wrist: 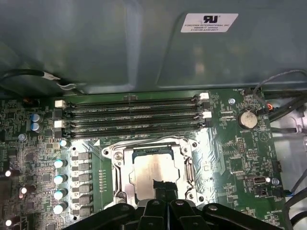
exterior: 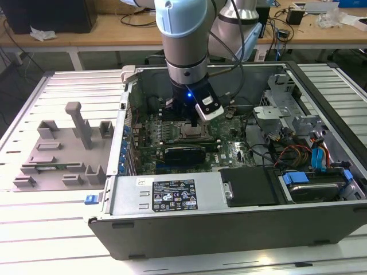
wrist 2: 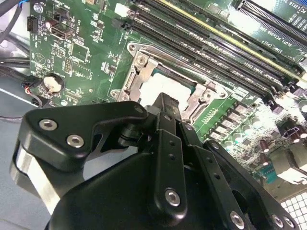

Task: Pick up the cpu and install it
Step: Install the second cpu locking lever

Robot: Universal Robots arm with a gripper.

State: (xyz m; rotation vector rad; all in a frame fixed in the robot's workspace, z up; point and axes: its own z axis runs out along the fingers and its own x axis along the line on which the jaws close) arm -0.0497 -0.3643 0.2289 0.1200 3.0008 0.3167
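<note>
The cpu [wrist: 154, 167], a flat silvery square, lies level inside the dark socket frame [wrist: 116, 178] on the green motherboard [wrist: 240, 148]. My gripper [wrist: 163, 185] is shut, its tips meeting over the cpu's edge nearest the wrist, touching it or just above it. In the second wrist view the black gripper [wrist 2: 167, 99] covers part of the pale cpu [wrist 2: 156, 88] in the socket frame [wrist 2: 139, 72]. In the exterior view the arm reaches straight down into the open computer case, with the gripper [exterior: 194, 122] right over the cpu [exterior: 191, 131].
The open computer case [exterior: 172, 197] walls in the motherboard. Memory slots [wrist: 134, 115] run beside the socket, and cables [exterior: 298, 154] and drive bays lie at the exterior view's right. A grey plastic tray [exterior: 57, 154] with upright blocks stands on the slatted table at the exterior view's left.
</note>
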